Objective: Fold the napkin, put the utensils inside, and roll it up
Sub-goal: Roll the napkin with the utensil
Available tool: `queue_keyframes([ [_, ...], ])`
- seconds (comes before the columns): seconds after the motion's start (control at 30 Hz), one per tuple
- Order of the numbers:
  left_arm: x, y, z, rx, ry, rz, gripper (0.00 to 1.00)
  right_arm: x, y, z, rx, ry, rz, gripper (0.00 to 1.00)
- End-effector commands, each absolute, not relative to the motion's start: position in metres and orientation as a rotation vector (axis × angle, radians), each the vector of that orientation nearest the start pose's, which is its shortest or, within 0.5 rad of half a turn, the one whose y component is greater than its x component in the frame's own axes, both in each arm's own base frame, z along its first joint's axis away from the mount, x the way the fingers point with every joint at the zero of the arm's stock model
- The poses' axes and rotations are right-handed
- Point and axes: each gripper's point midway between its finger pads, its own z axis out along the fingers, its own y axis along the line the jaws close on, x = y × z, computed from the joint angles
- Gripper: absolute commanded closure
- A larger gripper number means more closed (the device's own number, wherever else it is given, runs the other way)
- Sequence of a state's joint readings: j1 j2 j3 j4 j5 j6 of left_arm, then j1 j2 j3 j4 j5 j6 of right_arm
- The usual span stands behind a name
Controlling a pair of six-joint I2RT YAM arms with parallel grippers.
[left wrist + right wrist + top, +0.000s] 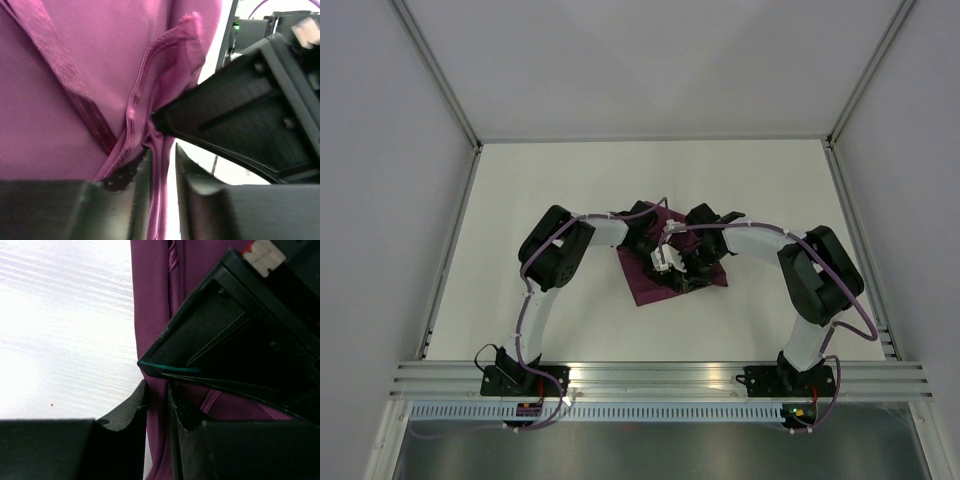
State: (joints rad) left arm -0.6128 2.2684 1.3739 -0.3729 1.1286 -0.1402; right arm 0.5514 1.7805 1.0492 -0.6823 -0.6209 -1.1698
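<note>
The purple napkin (645, 285) lies bunched at the table's middle, mostly covered by both grippers. My left gripper (660, 255) is opening around a hemmed fold of the napkin (90, 75), and the cloth runs between its fingertips (162, 152). My right gripper (688, 268) is shut on an edge of the napkin (150, 300), with cloth pinched between its fingertips (157, 392). The two grippers are tip to tip. The right one's black body (245, 110) fills the left wrist view, and the left one's body (230, 335) fills the right wrist view. The knife is hidden or out of view.
The white table (540, 200) is walled on the left, back and right. An aluminium rail (660, 375) runs along the near edge at the arm bases. Purple cables loop along both arms.
</note>
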Motion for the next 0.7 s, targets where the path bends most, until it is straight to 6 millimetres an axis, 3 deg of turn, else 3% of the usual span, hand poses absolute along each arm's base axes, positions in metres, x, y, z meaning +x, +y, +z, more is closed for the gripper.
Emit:
queue_keyframes([
  [0.0,0.254,-0.339,-0.019,0.867,2.715,-1.391,0.63,0.199,0.194,-0.007,-2.193,1.898,0.908,0.88],
  [0.13,0.268,-0.339,-0.003,0.838,2.675,-1.32,0.48,0.197,0.191,-0.009,-2.198,1.942,0.971,0.9],
  [0.33,0.297,-0.331,0.019,0.73,2.618,-1.167,0.44,0.197,0.187,-0.013,-2.183,2.016,1.063,0.92],
  [0.5,0.32,-0.306,0.033,0.543,2.582,-1.008,0.44,0.197,0.186,-0.014,-2.174,2.069,1.169,0.92],
  [0.57,0.338,-0.288,0.042,0.438,2.534,-0.854,0.45,0.199,0.185,-0.016,-2.164,2.094,1.195,0.92],
  [0.6,0.343,-0.283,0.059,0.413,2.482,-0.821,0.45,0.201,0.185,-0.016,-2.159,2.097,1.196,0.92],
  [0.67,0.345,-0.272,0.063,0.368,2.436,-0.756,0.45,0.201,0.184,-0.019,-2.154,2.115,1.215,0.92],
])
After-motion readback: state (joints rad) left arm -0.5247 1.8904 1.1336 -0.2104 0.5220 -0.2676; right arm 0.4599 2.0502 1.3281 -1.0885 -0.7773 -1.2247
